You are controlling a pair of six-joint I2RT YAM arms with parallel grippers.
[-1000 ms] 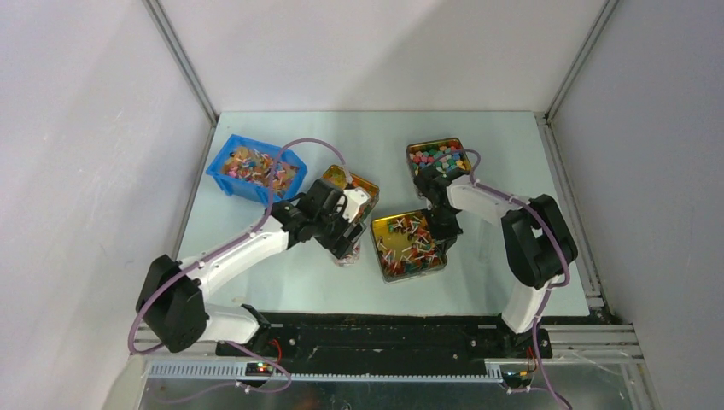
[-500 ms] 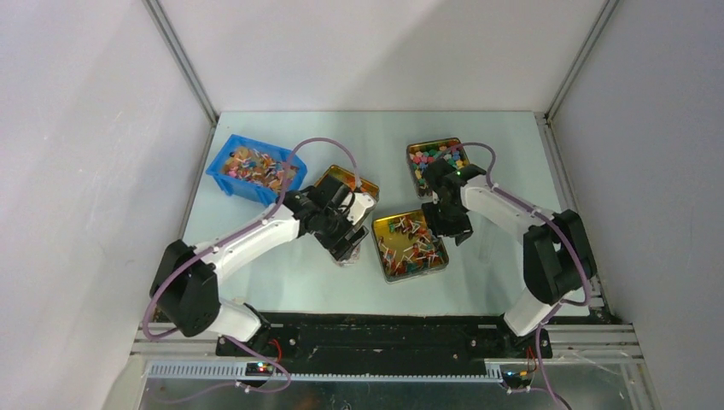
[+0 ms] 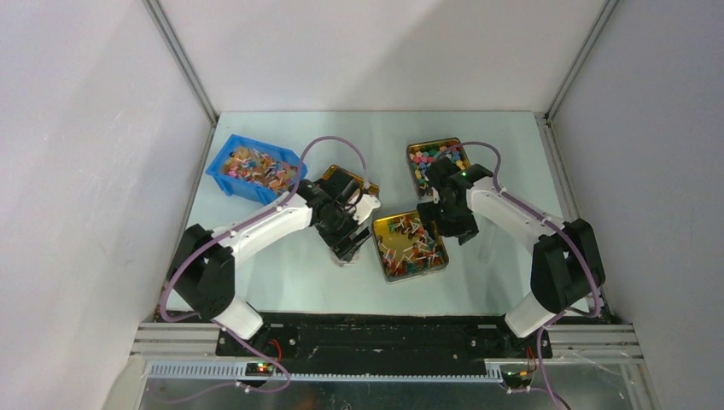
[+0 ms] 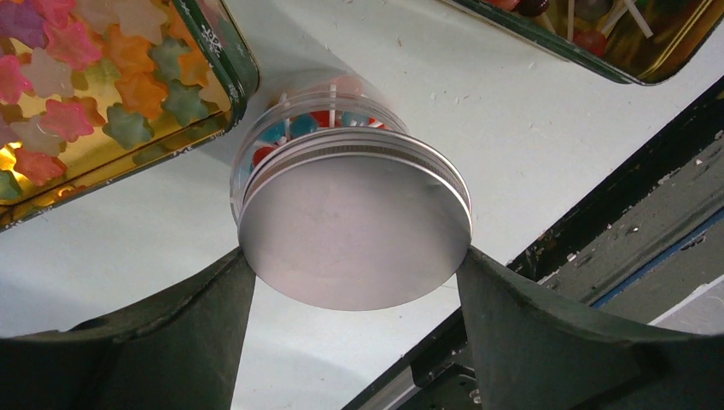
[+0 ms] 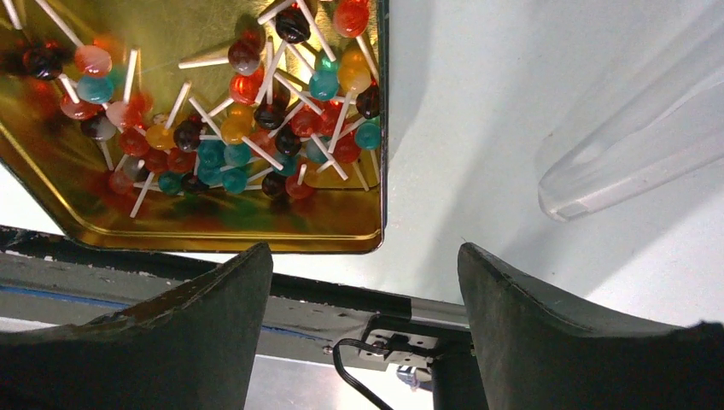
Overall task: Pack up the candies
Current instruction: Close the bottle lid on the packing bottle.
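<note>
Many candies (image 3: pixel 410 249) lie in the gold tin (image 3: pixel 383 227) at mid-frame, a few show inside the lidded jar (image 4: pixel 354 226) that the left gripper (image 4: pixel 356 254) clasps with jaws spread wide, and the right gripper (image 5: pixel 363 249) hangs open and empty beside the tin, so plenty looks left.

On pale grey tabletop (image 4: pixel 512 128): clear round silver-lidded jar (image 4: pixel 354 213) between fingers of left gripper (image 4: pixel 356 254); gold metal tin (image 5: pixel 213 235) of lollipop candies (image 5: pixel 256 128) just ahead-left of right gripper (image 5: pixel 363 252).

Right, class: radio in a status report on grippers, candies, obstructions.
Left gripper clamped on lidded jar. Right gripper open, empty. Candies in gold tin, some in jar. Nothing blocking.
</note>
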